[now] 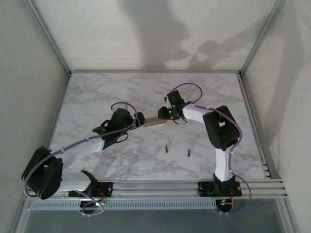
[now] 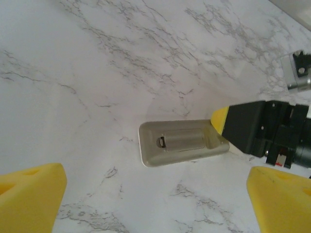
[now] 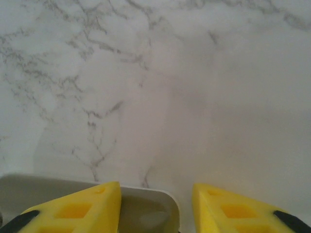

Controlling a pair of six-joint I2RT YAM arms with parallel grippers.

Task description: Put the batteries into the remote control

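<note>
Tan-backed remote control [image 2: 182,141], one end between right jaws, grip unclear, perhaps loose; left jaws wide apart.

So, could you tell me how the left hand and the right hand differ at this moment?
The left hand stands wide open; the right hand has its fingers closer together. The left hand is clear of the remote control; the right hand is at its end, one finger touching it. Both have yellow fingers.

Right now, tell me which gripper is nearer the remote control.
Right. The right gripper is at one end of the remote control, a yellow finger at its corner. The left gripper hangs open off the opposite end, with bare marble table between.
</note>
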